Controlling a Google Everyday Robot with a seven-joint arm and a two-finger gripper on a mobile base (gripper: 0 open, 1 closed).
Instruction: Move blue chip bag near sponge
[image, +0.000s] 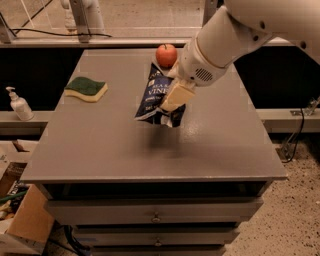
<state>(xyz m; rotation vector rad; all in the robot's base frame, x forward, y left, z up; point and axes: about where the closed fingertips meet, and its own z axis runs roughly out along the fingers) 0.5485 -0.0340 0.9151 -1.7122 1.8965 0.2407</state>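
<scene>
The blue chip bag (154, 95) is dark navy with white lettering and hangs in the air above the middle of the grey table (100, 145), its shadow below it. My gripper (172, 102) is shut on the bag's right side, with the pale fingers (176, 96) pressed over it. The sponge (86, 88), green on top with a yellow base, lies on the table's left part, well to the left of the bag.
A red apple (166, 54) sits near the table's far edge, just behind the bag. A soap pump bottle (18, 104) stands on a shelf left of the table. A cardboard box (27, 220) is on the floor at lower left. Drawers are below the tabletop.
</scene>
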